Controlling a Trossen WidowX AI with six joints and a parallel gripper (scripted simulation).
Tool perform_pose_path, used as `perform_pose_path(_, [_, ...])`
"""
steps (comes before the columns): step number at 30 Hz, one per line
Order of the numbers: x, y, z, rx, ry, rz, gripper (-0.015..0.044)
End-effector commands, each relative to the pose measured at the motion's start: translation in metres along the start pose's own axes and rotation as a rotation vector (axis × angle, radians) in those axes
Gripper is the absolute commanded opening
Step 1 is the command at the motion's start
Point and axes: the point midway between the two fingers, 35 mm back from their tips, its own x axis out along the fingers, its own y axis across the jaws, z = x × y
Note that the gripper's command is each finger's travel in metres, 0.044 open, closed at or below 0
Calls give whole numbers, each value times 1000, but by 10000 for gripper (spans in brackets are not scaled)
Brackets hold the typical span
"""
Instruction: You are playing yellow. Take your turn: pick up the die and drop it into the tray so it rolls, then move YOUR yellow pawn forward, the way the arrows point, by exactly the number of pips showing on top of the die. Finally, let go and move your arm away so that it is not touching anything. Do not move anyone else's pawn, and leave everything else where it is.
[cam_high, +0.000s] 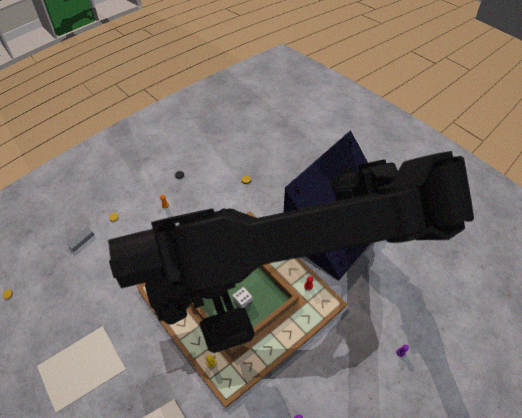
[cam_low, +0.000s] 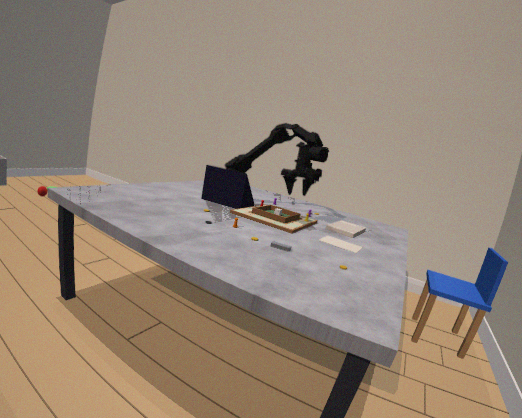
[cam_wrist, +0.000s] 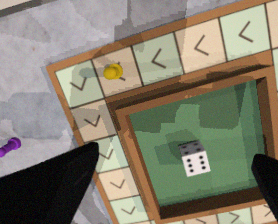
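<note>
My gripper is open and empty, hanging well above the game board. The yellow pawn stands upright on a cream arrow tile, one tile from the board's near corner, free of the fingers. The white die rests in the green tray at the board's middle, with six pips on top. The arm covers the board's left part in the top view.
A red pawn stands on the board's right side. An orange pawn, a purple pawn, yellow coins, a black disc, a grey block, a cream card and a dark blue box sit on the table.
</note>
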Motion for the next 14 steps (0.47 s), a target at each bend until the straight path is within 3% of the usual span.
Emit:
perform_pose_path(1, [-26,-41,-51,-127,5,-11,440])
perform_pose_path(6, [-38,-70,-104,-258,17,1,440])
perform_pose_path(7, [-30,-45,-51,-133,-7,-5,440])
perform_pose_path(14, [-30,-45,-51,-133,-7,-5,440])
